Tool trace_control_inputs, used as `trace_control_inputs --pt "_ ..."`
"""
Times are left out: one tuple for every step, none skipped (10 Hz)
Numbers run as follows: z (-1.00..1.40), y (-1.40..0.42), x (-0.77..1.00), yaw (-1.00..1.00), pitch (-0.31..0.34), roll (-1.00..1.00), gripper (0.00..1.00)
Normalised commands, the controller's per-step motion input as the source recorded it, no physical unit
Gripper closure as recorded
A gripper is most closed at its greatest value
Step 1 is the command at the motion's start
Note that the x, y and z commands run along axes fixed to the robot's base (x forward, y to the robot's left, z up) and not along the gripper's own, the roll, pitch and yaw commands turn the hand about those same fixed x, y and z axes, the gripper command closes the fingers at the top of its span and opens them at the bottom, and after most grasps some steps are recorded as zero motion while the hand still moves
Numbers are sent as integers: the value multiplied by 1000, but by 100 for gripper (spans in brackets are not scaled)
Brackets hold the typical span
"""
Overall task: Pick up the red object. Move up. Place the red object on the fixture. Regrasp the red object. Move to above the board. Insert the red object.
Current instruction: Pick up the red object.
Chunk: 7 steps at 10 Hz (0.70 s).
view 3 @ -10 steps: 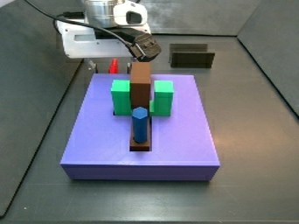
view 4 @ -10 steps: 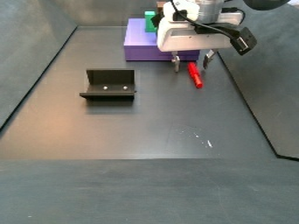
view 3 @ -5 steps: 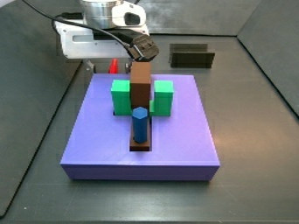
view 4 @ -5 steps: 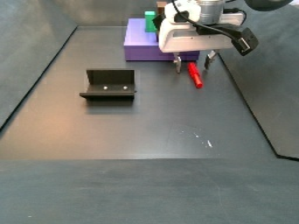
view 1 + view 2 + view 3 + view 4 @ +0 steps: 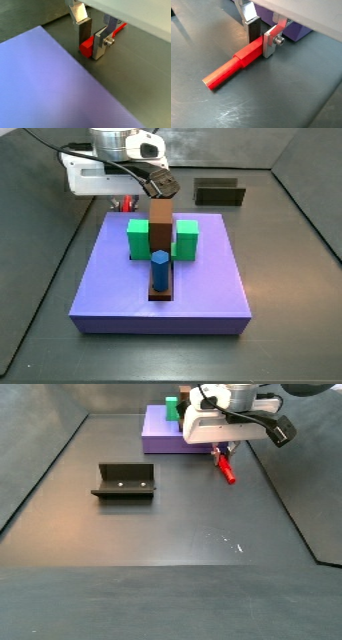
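Wrist views: tool (image 5: 260, 41) has both silver fingers (image 5: 272, 40) down on either side of the red object (image 5: 232, 66), jaws narrowed onto it at one end. Looks clamped, pads touching the peg. Peg lies flat on the dark floor (image 5: 291, 95), most of its length sticking out free of the fingers. In a wrist view the clamped end (image 5: 87, 47) sits just beside the edge of the board (image 5: 47, 85), not on it.

Side view, near to far: bare floor (image 5: 174, 584), then the fixture (image 5: 124, 481) standing well apart from the tool, then the red object (image 5: 226, 468) on the floor with the tool (image 5: 222, 450) over its far end, right next to the board (image 5: 160, 430).

Side view from the board end: board (image 5: 120, 288) nearest, blue hex peg (image 5: 159, 273) upright in the dark slot (image 5: 160, 296), behind it the brown block (image 5: 162, 224) flanked by green blocks (image 5: 139, 238). Beyond the board's far edge a bit of red (image 5: 130, 203) shows under the tool (image 5: 130, 196), fingers mostly hidden here. Fixture (image 5: 219, 192) at the far back, off to the side, nothing on it.
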Motion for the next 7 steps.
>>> trace_control_inputs --pt "0 0 0 0 0 0 100" --pt "0 0 0 0 0 0 100" --pt "0 0 0 0 0 0 100" --pt "0 0 0 0 0 0 100" --pt "0 0 0 0 0 0 100" --pt "0 0 0 0 0 0 100" --pt "0 0 0 0 0 0 100"
